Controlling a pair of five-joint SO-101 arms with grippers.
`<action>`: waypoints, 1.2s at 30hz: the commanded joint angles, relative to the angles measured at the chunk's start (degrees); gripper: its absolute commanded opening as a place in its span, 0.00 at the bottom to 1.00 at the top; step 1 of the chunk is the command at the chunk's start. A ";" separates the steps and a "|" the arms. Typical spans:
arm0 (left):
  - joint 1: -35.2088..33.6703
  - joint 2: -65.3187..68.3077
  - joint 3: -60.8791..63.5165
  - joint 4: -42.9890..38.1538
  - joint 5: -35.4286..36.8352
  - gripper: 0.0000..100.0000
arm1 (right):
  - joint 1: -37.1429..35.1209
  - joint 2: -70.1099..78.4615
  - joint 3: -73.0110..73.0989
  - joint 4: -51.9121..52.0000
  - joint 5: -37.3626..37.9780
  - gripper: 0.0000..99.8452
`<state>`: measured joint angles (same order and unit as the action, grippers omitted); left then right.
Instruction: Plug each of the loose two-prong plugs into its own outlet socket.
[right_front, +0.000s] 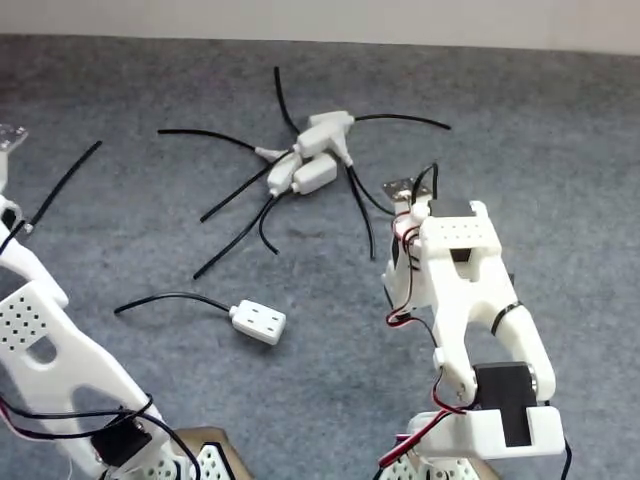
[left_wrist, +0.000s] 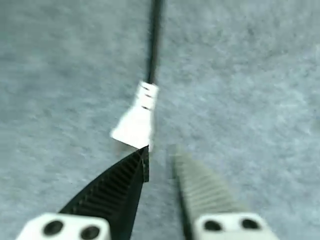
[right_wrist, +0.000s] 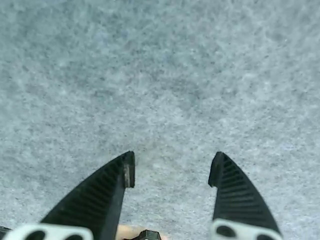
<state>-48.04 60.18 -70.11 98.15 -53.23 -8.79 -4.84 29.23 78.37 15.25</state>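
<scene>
Left wrist view: left gripper (left_wrist: 159, 150) ajar beside plug (left_wrist: 137, 120); right gripper (right_wrist: 173, 162) part open, empty.

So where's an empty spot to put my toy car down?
Biggest bare patch: the far corner beyond the right arm, beside the plug pile. Also bare: between the lone socket and the right arm. Crowded around the pile, where cables fan out.

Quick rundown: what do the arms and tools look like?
The left arm and right arm: white plastic, perforated panels, black servos, red and black wiring. The right tool has two black ribbed fingers; the left tool one black, one pale.
</scene>
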 joint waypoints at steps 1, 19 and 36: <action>0.48 -4.00 0.13 -3.43 -1.23 0.32 | -0.48 -2.77 -0.31 0.57 0.18 0.24; -0.22 7.08 0.22 -11.52 -3.08 0.26 | -0.48 -2.77 -0.40 0.57 0.18 0.24; -1.71 7.78 -7.34 3.87 -5.89 0.00 | -0.48 -2.77 -0.40 0.66 0.18 0.24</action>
<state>-48.75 69.41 -75.47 100.53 -59.03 -8.79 -4.84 29.23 78.37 15.25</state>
